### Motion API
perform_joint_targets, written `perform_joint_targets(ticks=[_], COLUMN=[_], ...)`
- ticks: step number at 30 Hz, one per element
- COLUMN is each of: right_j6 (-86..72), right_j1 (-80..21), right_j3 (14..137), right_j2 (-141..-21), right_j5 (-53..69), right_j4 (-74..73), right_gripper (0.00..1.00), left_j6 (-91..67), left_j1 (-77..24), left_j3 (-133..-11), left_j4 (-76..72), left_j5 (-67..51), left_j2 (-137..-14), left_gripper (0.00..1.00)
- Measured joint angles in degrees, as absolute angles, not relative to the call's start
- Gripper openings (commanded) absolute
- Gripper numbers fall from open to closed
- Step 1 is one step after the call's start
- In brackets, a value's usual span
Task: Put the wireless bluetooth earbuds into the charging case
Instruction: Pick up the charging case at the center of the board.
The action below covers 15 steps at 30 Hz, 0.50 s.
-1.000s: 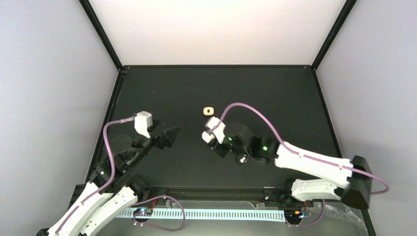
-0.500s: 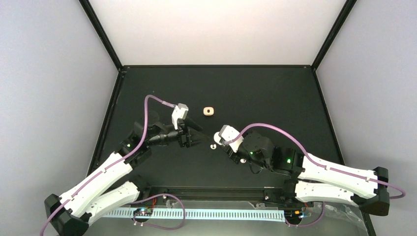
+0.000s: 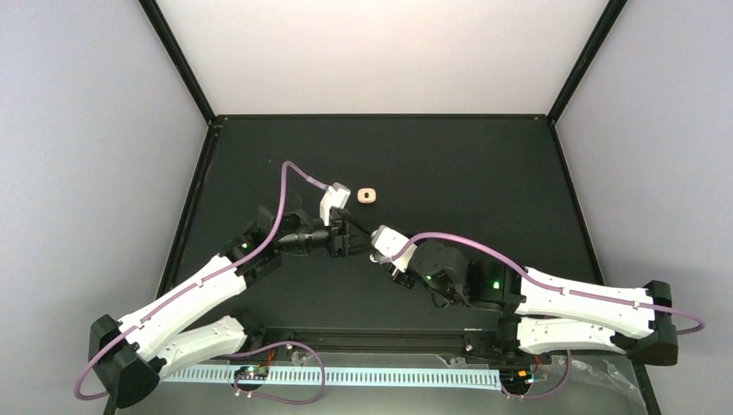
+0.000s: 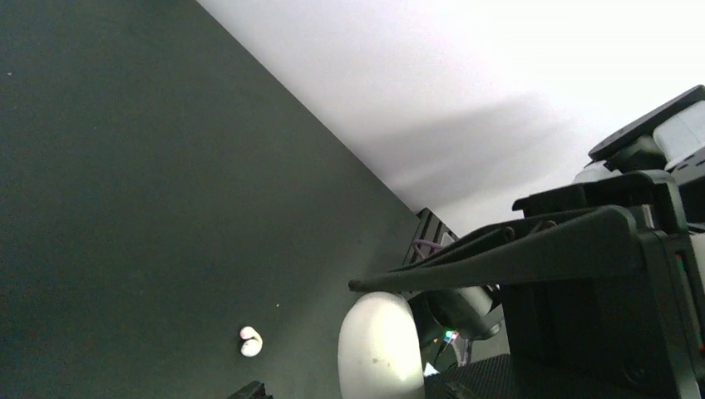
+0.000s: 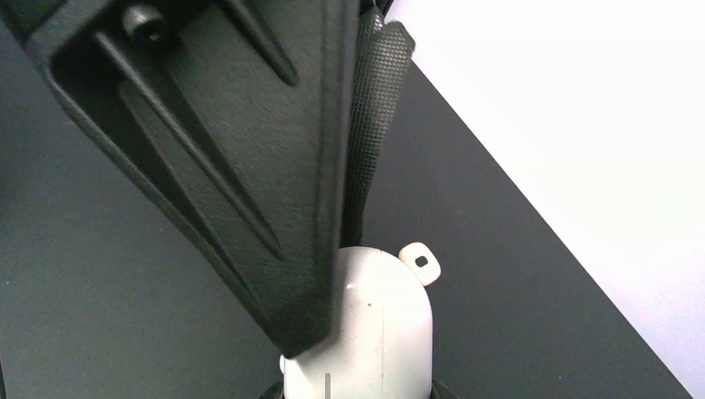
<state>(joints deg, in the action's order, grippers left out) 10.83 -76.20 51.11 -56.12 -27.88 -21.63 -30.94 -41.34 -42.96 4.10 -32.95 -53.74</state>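
Charging case (image 5: 366, 332), white, is pinched by the right jaws over the middle of the desk (image 3: 484, 173); the left jaws stand spread around its rounded end, one touching it. One earbud (image 4: 250, 342) lies on the desk nearby, outside it.

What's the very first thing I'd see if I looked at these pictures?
The left arm and the right arm meet tip to tip in the middle of the black table. Right between their tips is a smooth white charging case, looming large in both wrist views. A small cream square piece lies alone just behind them.
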Motion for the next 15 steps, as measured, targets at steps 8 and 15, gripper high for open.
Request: perform_joint_targets(ticks=[8, 15], right_j6=[11.7, 12.0], right_j1=[-77.2, -77.2], right_j3=[51.8, 52.0], right_j2=[-58.0, -58.3], right_j5=[-29.5, -30.1], right_j4=[-21.4, -21.4], right_gripper=[0.34, 0.34], left_j6=[-31.7, -31.8], left_j1=[-42.2, -42.9], left_j3=[-43.0, -43.0], left_j4=[3.8, 3.4], left_j5=[-31.7, -31.2], left_j2=[-54.9, -55.7], left_gripper=[0.42, 0.4])
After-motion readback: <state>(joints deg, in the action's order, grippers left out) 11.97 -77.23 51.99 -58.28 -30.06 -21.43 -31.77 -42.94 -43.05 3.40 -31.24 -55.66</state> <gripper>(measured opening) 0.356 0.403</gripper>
